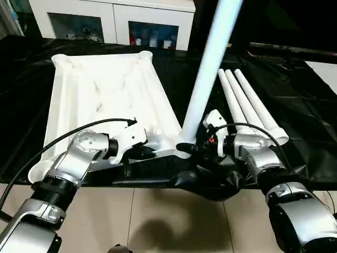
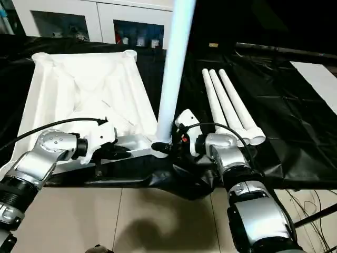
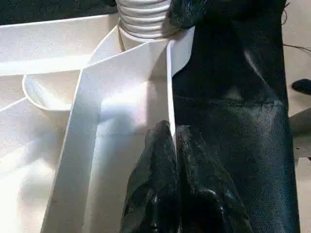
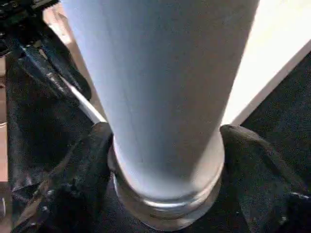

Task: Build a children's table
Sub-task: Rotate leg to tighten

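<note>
One leg (image 1: pixel 210 63) stands upright in its corner socket, right end effector (image 1: pixel 196 147) clasping its base.

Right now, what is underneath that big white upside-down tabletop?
A black sheet lies under the tabletop and spreads past it, with three spare legs lying on it alongside. Whatever supports the sheet is covered.

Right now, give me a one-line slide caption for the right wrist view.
Right gripper fingers either side of the upright leg at its base, seated in the tabletop corner socket.
</note>
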Robot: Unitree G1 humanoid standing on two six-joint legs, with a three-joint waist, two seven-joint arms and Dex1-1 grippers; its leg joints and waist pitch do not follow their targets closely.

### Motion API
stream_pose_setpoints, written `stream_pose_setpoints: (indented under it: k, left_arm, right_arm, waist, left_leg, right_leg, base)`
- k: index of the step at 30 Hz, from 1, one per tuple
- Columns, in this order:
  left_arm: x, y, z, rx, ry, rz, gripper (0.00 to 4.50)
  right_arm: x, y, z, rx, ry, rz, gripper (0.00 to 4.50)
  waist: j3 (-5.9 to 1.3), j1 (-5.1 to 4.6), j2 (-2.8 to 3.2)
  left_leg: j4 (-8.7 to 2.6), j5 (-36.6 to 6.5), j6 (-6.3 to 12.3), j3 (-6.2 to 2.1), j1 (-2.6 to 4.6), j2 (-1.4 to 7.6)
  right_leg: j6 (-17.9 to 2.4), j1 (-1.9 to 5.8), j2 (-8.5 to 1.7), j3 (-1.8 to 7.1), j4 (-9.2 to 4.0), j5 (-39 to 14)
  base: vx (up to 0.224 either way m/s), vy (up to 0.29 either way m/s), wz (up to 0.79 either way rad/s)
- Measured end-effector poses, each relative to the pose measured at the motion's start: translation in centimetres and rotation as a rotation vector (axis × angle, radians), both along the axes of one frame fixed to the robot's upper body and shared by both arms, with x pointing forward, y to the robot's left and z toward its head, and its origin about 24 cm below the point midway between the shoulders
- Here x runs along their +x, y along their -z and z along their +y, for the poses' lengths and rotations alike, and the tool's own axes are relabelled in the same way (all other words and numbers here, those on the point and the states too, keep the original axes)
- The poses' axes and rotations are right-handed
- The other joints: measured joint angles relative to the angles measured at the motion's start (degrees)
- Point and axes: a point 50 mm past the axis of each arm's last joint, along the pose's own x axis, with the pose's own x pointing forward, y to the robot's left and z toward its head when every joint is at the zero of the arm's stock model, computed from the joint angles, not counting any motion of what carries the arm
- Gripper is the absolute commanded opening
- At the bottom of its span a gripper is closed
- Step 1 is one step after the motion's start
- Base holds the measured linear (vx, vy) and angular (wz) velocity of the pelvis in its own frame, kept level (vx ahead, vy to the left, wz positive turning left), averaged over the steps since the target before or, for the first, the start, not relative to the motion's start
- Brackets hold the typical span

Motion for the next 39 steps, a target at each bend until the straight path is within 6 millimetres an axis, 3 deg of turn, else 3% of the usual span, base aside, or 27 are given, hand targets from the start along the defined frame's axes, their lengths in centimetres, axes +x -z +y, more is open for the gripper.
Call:
stream_pose_setpoints:
  k: [8,13,20,24,32,33,36,39]
  left_arm:
    - [-0.1,0.0,0.0,0.005,0.005,0.006,0.0]
    - [0.1,0.3,-0.4,-0.007,-0.039,0.006,0.0]
    - [1.5,0.7,-2.4,-0.012,-0.173,-0.035,0.0]
    - [3.0,1.1,-5.6,-0.024,-0.322,-0.043,0.0]
    - [3.4,1.1,-6.9,-0.011,-0.344,-0.069,0.0]
    - [3.4,1.1,-7.0,-0.01,-0.342,-0.071,0.0]
    - [3.4,1.1,-6.9,-0.005,-0.337,-0.08,0.0]
    - [3.5,0.9,-6.1,0.005,-0.342,-0.1,0.0]
  right_arm:
    - [-0.2,0.3,0.0,0.002,0.004,0.009,2.8]
    - [0.1,0.7,0.6,0.007,0.112,-0.007,2.74]
    - [1.0,1.5,1.9,0.06,0.448,0.004,2.72]
    - [2.1,1.4,2.7,0.044,0.764,0.018,2.72]
    - [2.4,1.2,4.0,0.031,0.901,0.021,2.72]
    - [2.4,1.2,4.0,0.037,0.9,0.023,3.07]
    - [2.4,1.2,3.9,0.068,0.887,0.034,3.42]
    - [2.2,1.1,4.3,0.075,0.831,0.013,3.73]
  waist:
    - [0.0,-0.04,0.0]
    - [-0.02,-0.58,-0.04]
    - [-0.04,-0.89,-0.06]
    - [-0.02,-0.14,-0.03]
    - [-0.03,0.22,-0.02]
    - [-0.03,0.21,-0.02]
    - [-0.03,0.18,-0.02]
    - [-0.01,-0.49,-0.02]
  left_leg:
    - [0.02,0.0,-0.01,0.0,0.02,0.0]
    - [0.1,-0.1,-0.27,0.0,0.12,0.0]
    - [0.05,-0.1,-0.41,-0.02,0.31,0.0]
    - [0.06,-0.1,-0.44,0.02,0.33,-0.04]
    - [0.06,-0.1,-0.43,0.01,0.19,-0.06]
    - [0.06,-0.1,-0.43,0.01,0.19,-0.06]
    - [0.05,-0.1,-0.43,0.01,0.16,-0.05]
    - [0.05,-0.1,-0.43,0.0,0.14,-0.04]
  right_leg:
    - [0.0,0.0,0.0,0.0,0.05,0.0]
    - [0.0,0.02,0.0,0.06,0.22,0.0]
    - [0.0,0.1,0.0,0.07,0.35,0.1]
    - [0.0,0.14,-0.04,0.1,0.31,0.2]
    - [0.0,0.12,-0.07,0.09,0.23,0.2]
    - [0.0,0.12,-0.07,0.09,0.23,0.2]
    - [0.1,0.1,-0.07,0.09,0.23,0.2]
    - [0.1,0.02,-0.05,0.09,0.24,0.3]
  base:
    - [0.0,0.0,0.0]
    - [0.0,0.0,0.0]
    - [0.0,0.0,0.0]
    - [0.0,0.0,0.0]
    - [0.0,0.0,0.0]
    - [0.0,0.0,0.0]
    - [0.0,0.0,0.0]
    - [0.0,0.0,0.0]
